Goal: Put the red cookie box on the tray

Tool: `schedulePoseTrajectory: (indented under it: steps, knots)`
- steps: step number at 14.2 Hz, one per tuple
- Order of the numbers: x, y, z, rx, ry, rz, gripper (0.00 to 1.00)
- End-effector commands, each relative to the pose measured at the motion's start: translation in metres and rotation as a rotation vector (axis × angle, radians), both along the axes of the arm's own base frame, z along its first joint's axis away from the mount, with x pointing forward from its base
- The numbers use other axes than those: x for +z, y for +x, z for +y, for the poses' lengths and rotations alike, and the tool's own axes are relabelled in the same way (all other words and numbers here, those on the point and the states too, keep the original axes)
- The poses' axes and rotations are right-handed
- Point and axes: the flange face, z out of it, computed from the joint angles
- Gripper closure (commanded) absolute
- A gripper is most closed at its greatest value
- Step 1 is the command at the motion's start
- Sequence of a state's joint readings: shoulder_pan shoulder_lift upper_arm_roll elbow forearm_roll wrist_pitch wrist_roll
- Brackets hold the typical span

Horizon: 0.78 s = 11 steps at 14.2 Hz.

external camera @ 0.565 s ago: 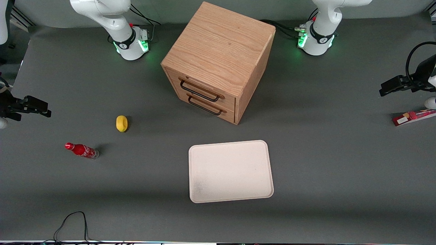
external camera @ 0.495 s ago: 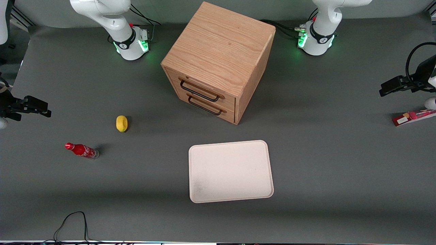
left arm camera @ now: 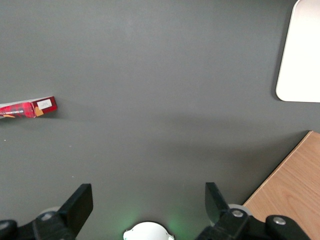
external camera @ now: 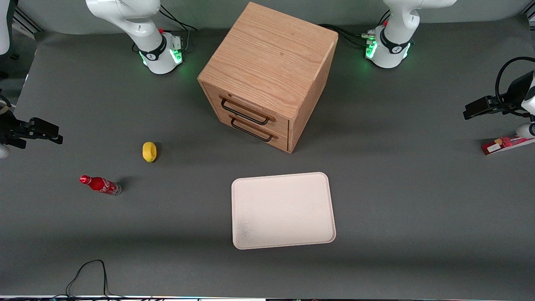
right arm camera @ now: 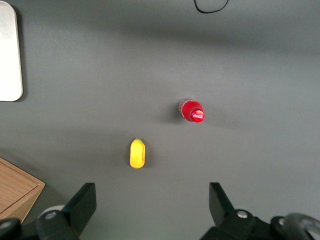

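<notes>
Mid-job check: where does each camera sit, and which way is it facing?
Front view: high, facing both arm bases, over tray and cabinet.
Left wrist view: on the working arm, looking down past its open end effector at red cookie box; shares the tray and cabinet.
Right wrist view: on the parked arm, above lemon and cola bottle.

I see bare mat between gripper [left arm camera: 145, 197] and red cookie box [left arm camera: 29, 108] | cabinet [external camera: 267, 75] stands nearest the tray [external camera: 283, 210] | fingers spread
</notes>
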State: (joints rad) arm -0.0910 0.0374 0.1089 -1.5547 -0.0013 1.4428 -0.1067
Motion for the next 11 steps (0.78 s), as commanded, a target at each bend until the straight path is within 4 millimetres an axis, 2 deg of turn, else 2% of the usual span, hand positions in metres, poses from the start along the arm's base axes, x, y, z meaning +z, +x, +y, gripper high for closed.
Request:
schedulePoseTrajectory:
  steps: [1, 11]
  knots:
    - [0.0087, 0.0015, -0.0028, 0.001, -0.002, 0.007, 0.0]
    - [0.0082, 0.0049, 0.0, 0.006, 0.004, 0.002, 0.0]
